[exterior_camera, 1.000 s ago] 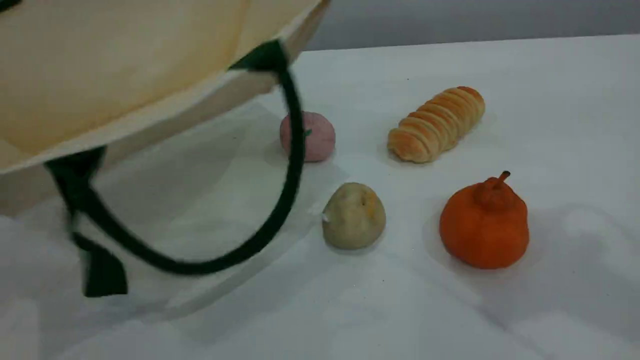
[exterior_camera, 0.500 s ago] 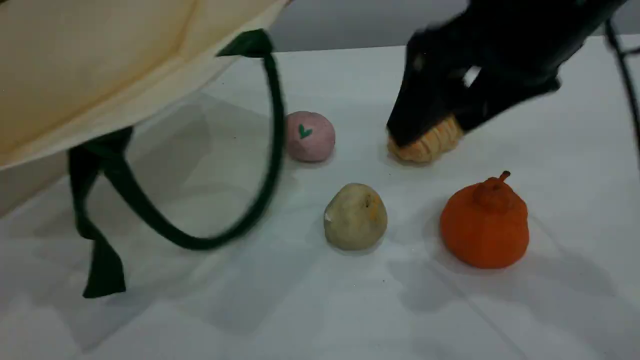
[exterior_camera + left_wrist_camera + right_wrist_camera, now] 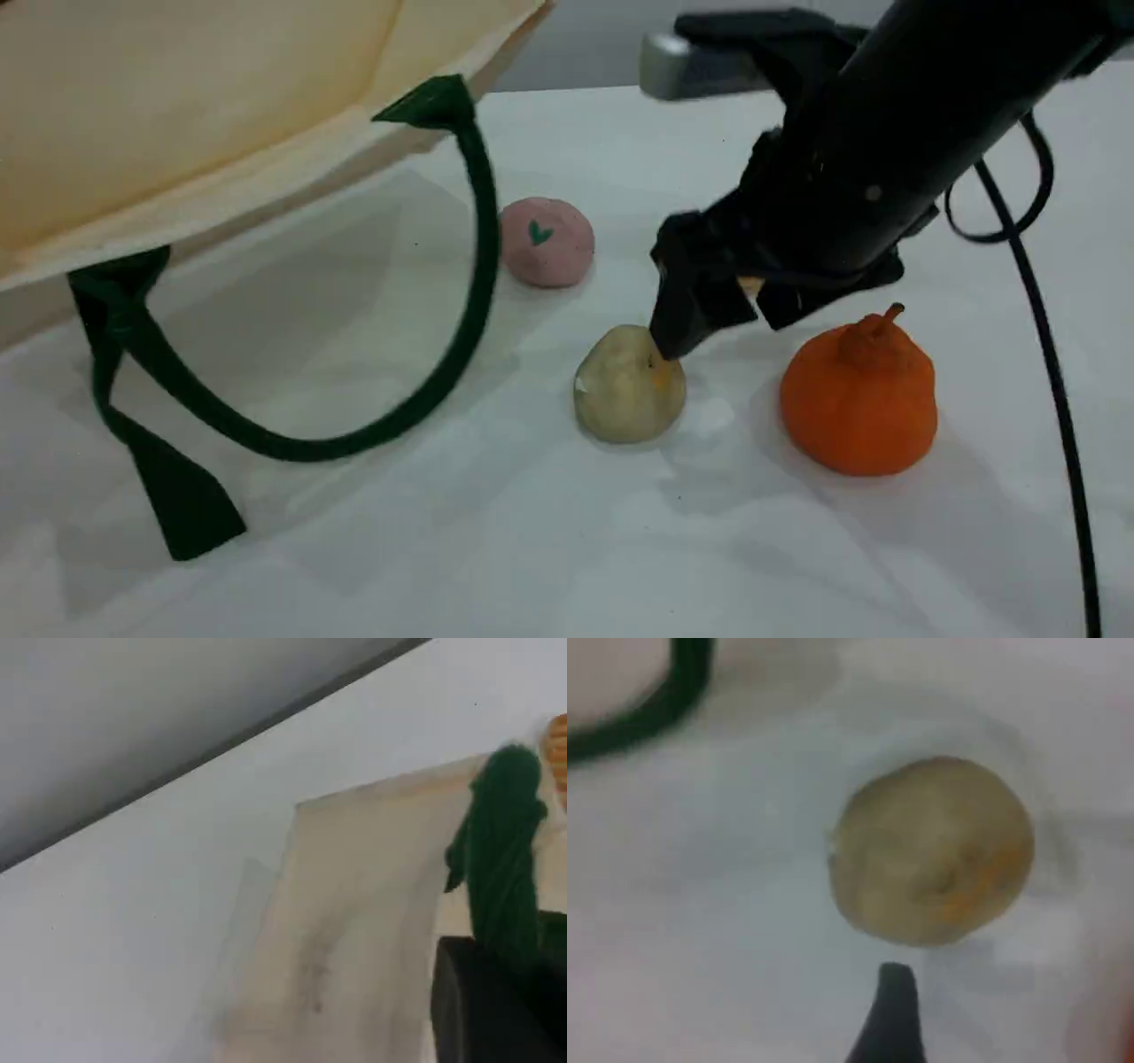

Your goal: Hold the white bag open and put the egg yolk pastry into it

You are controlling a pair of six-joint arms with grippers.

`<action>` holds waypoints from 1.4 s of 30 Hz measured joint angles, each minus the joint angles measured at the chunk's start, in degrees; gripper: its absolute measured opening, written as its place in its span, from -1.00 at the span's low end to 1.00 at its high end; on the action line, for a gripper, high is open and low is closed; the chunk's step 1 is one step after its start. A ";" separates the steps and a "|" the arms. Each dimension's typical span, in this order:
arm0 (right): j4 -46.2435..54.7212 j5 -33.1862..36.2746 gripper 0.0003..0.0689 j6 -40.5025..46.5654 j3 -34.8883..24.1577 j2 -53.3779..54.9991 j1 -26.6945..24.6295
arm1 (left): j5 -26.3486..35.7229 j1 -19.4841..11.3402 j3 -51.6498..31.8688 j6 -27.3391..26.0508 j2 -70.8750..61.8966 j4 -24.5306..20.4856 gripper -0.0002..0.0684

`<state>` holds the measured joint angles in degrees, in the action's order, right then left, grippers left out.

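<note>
The white bag [image 3: 177, 115] hangs lifted at the far left of the scene, its open mouth tilted toward the near side. One dark green handle [image 3: 425, 390] loops down from its rim, and a green tab [image 3: 182, 505] at the lower left reaches the tabletop [image 3: 532, 549]. In the left wrist view the left claw [image 3: 496, 1010] is closed on the bag's other green handle at the cloth edge, holding the bag up.

The egg yolk pastry [image 3: 629, 383] sits on the tabletop near the middle, well apart from the bag and right of the hanging handle loop. The right claw [image 3: 709, 315] hangs just above the pastry's far right side with its jaws spread apart, gripping nothing; one dark fingertip [image 3: 669, 341] appears to be at the pastry's top, though contact cannot be confirmed. In the right wrist view that fingertip [image 3: 893, 1010] shows just beside the pastry [image 3: 932, 850].

A pink ball [image 3: 546, 241] with a green mark lies farther back and to the left of the pastry. An orange fruit [image 3: 858, 399] with a stem stands to the pastry's right. A black cable [image 3: 1054, 390] trails down the right side.
</note>
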<state>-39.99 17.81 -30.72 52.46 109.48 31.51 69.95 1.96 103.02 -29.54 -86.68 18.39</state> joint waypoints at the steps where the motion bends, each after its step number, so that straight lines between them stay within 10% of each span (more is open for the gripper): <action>1: -0.69 -0.32 0.71 0.00 0.00 0.51 0.00 | 0.00 0.00 0.00 0.00 0.00 0.00 -0.72; 28: -6.82 -7.39 0.69 -3.50 8.77 14.03 6.31 | 0.00 0.00 0.00 0.00 0.00 0.21 -0.72; 36: -6.49 -8.16 0.04 -3.68 8.71 14.55 6.25 | 0.00 0.00 0.00 0.05 0.00 0.21 -0.72; 42: -6.20 -7.49 -0.02 -7.37 8.71 14.38 6.20 | 0.00 0.00 0.00 0.05 0.00 0.21 -0.72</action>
<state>-46.18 10.32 -38.08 61.18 123.86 37.71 69.95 1.96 103.02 -29.49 -86.68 18.60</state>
